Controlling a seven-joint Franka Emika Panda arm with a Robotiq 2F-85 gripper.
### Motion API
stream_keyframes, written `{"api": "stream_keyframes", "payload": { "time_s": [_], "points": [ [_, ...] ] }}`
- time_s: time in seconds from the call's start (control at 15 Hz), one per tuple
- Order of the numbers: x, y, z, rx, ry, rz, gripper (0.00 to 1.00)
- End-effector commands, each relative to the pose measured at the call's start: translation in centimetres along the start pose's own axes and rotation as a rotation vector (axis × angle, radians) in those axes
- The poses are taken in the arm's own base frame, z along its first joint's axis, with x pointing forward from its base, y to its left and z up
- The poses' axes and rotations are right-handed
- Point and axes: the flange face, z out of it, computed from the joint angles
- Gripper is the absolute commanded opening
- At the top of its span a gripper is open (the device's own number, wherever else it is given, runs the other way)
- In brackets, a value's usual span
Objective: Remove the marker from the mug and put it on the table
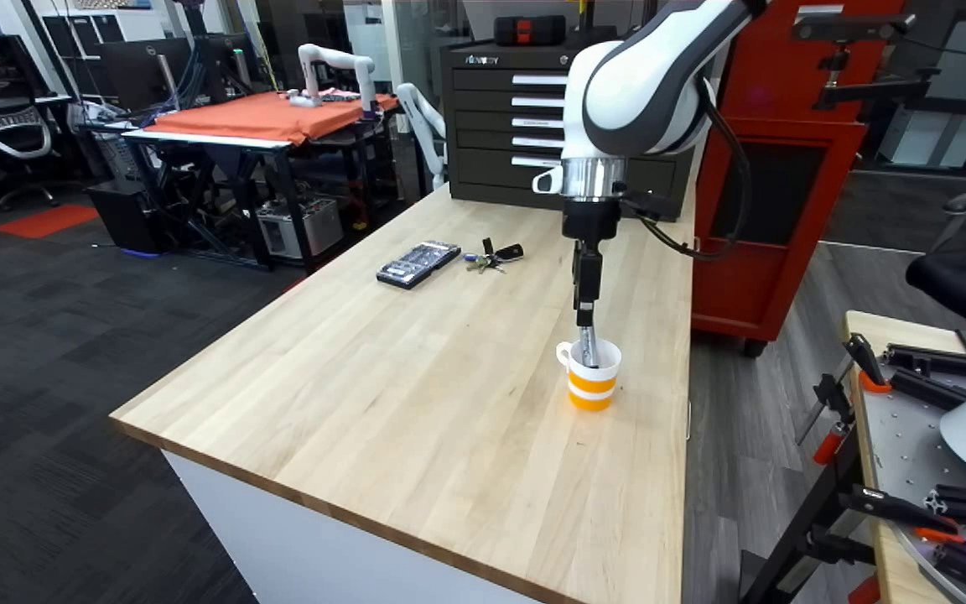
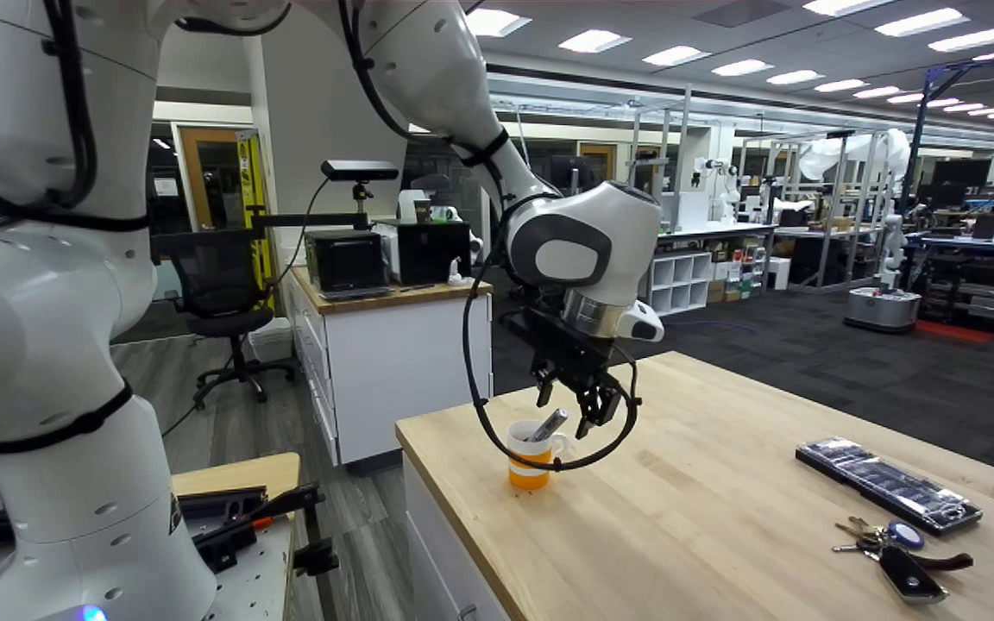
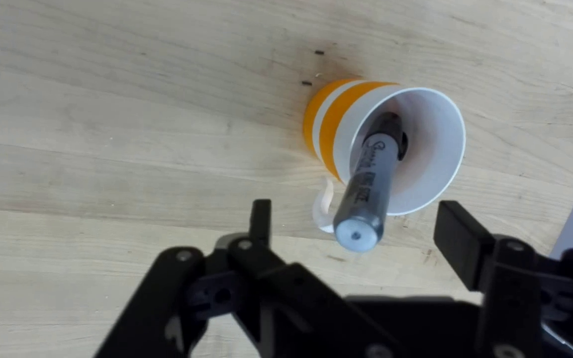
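The mug (image 1: 591,396), orange and white striped, stands upright on the wooden table (image 1: 382,394); it also shows in an exterior view (image 2: 528,476) and the wrist view (image 3: 338,119). The grey marker (image 3: 370,181) leans inside it, dark end down. Its pale upper end sticks out over the rim near the handle; the marker also shows in both exterior views (image 1: 589,344) (image 2: 550,424). My gripper (image 3: 358,229) is open, its fingers on either side of the marker's upper end in the wrist view, touching nothing visible. In an exterior view my gripper (image 2: 563,413) is just above the mug.
A flat black case with a clear lid (image 1: 418,264) and a bunch of keys (image 1: 493,255) lie farther along the table. A dark tool chest (image 1: 500,105) stands at the table's far end. The mug is near a long table edge, with a red cabinet (image 1: 772,226) beyond.
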Motion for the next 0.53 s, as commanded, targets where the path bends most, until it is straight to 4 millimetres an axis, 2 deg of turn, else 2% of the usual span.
{"api": "stream_keyframes", "payload": {
  "time_s": [0.0, 0.47],
  "points": [
    [0.9, 0.4, -0.4, 0.023, 0.007, -0.018, 0.54],
    [0.5, -0.3, -1.4, 0.023, -0.01, -0.008, 0.08]
  ]
}}
